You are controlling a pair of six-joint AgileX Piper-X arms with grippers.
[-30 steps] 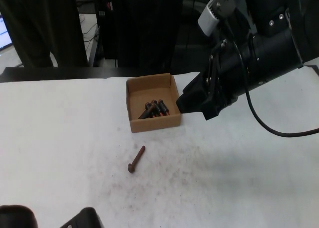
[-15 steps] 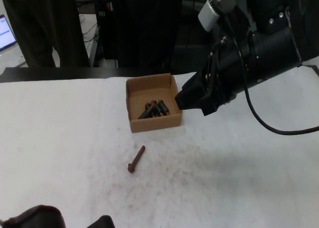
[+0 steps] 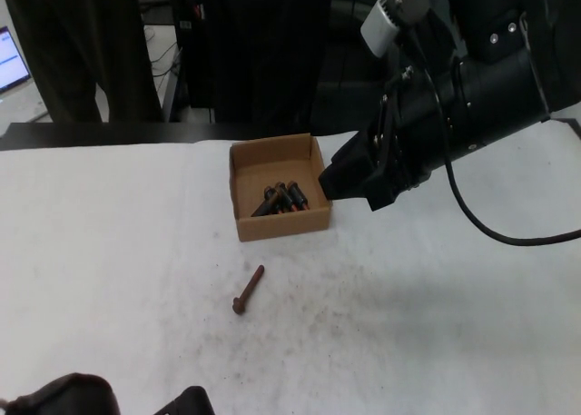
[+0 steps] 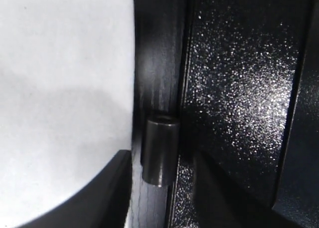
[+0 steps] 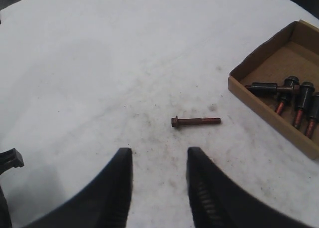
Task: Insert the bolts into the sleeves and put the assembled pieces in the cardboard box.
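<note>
Lone bolt (image 3: pixel 248 290) flat on the surface (image 3: pixel 109 233), unsleeved, near of the cardboard box (image 3: pixel 283 224) and apart from it. Several assembled pieces (image 3: pixel 283 199) inside the box. Right hand (image 5: pixel 159 153) wide open and empty, hovering just right of the box. Sleeve (image 4: pixel 160 150) close by the left hand (image 4: pixel 160 160); cannot tell whether gripped. Likely trouble: a skewed pinch rolling the bolt away, or misalignment jamming it on the sleeve's rim.

Probably a lab: white-covered bench (image 3: pixel 109 251), a laptop screen (image 3: pixel 7 61) and loose cables (image 3: pixel 162 65) behind it.
</note>
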